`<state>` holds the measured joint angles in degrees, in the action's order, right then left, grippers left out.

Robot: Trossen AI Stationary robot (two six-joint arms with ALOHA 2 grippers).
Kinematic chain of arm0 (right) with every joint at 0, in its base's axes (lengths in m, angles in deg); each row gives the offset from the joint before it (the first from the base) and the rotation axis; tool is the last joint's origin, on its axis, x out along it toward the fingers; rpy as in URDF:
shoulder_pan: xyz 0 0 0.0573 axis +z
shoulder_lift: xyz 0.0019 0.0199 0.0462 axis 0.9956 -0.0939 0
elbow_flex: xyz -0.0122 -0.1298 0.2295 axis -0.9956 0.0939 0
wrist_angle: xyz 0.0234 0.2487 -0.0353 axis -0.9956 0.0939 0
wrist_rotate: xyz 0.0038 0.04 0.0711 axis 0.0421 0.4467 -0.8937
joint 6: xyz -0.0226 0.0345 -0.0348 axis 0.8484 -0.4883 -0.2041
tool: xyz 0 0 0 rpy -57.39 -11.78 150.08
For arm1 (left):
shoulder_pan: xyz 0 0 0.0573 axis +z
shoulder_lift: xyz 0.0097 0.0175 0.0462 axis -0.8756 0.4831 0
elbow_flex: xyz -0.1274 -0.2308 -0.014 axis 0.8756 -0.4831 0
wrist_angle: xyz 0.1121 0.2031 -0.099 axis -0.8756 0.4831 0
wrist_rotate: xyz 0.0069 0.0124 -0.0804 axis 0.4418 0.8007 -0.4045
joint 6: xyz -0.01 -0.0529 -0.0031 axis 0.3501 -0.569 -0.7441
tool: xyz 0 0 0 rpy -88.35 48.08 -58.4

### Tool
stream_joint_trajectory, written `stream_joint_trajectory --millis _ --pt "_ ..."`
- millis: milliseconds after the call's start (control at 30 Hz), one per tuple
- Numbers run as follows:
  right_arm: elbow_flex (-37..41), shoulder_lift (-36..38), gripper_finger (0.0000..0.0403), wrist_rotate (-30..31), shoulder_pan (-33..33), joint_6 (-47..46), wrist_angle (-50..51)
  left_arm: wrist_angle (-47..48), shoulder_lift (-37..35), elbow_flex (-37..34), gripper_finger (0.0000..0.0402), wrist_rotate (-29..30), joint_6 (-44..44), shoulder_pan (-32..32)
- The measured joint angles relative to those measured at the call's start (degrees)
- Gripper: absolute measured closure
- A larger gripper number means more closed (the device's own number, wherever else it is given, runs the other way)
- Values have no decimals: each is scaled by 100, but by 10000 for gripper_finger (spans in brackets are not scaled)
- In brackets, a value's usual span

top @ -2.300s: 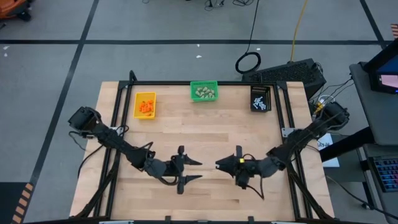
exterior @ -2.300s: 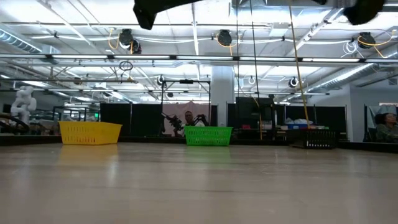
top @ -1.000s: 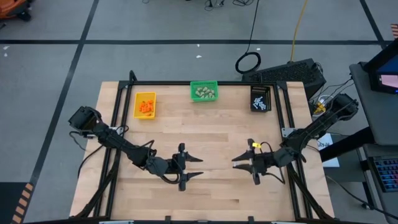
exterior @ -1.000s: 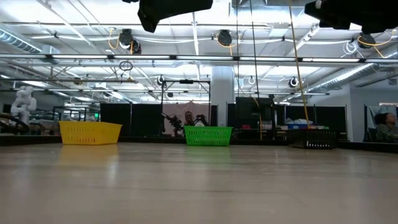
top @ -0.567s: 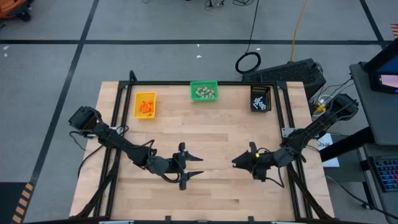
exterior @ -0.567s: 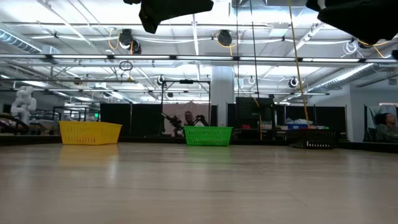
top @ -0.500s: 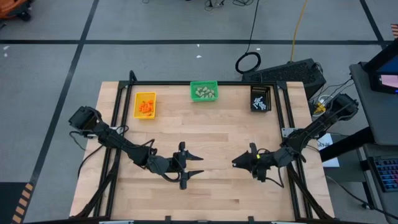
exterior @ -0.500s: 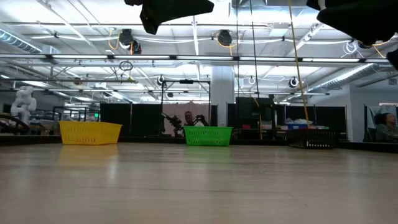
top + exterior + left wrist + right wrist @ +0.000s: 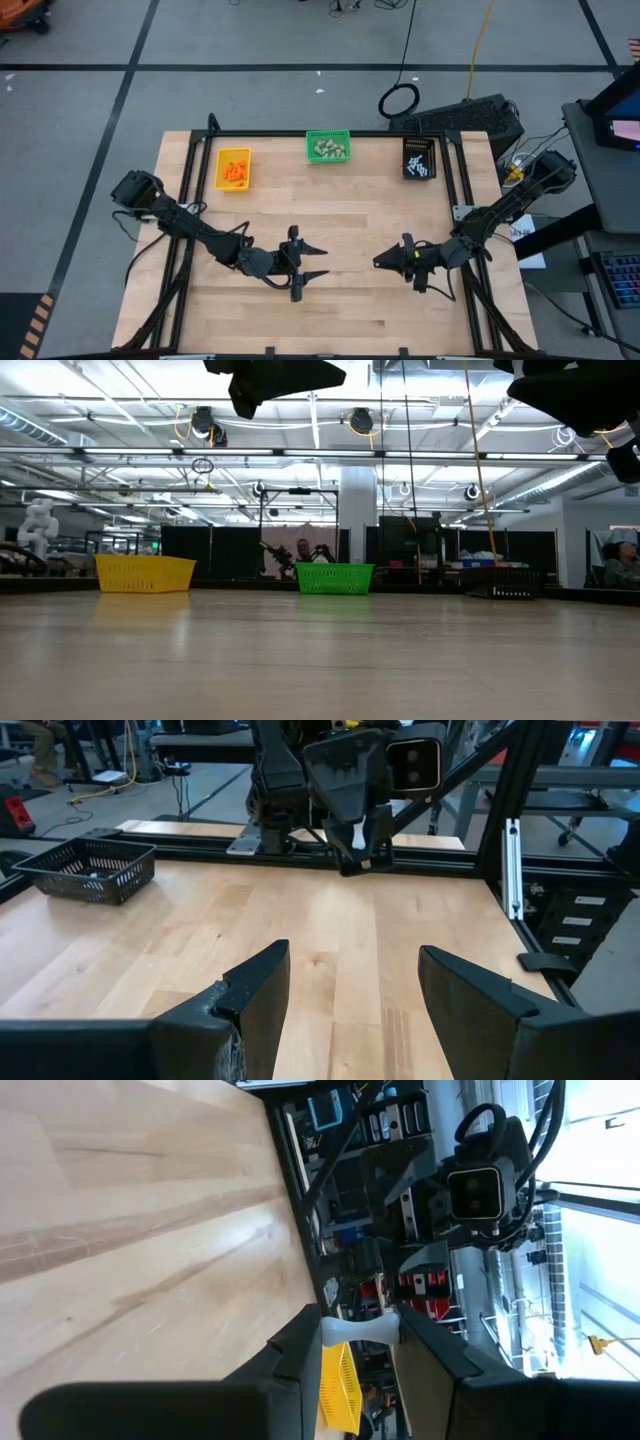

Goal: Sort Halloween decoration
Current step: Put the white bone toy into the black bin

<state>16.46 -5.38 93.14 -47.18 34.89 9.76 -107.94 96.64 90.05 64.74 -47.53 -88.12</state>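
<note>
We see a white stick [image 9: 358, 1330] pinched in the right gripper [image 9: 350, 1342], lower right; left gripper [image 9: 312, 263] open, empty. Orange bits [image 9: 235, 171] fill the yellow bin [image 9: 221, 182] upper left.

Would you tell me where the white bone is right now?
The white bone is pinched in the right hand, above the table's near-right part, facing the left hand.

Both arms matte black, jointed, w/ loose black cables along links. Left gripper [image 9: 312, 264]: wedge-shaped black fingers [image 9: 262, 988]. Right gripper [image 9: 383, 263]: same, small yellow-green spot near wrist.
</note>
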Motion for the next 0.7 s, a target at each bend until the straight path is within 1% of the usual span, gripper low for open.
stream_joint_trajectory --millis 400,700 --pt "-4 0 316 0 0 -273 -1 0 2 0 181 0 1 0" --pt "-4 0 316 2 0 -1285 -1 0 2 0 181 -1 1 0"
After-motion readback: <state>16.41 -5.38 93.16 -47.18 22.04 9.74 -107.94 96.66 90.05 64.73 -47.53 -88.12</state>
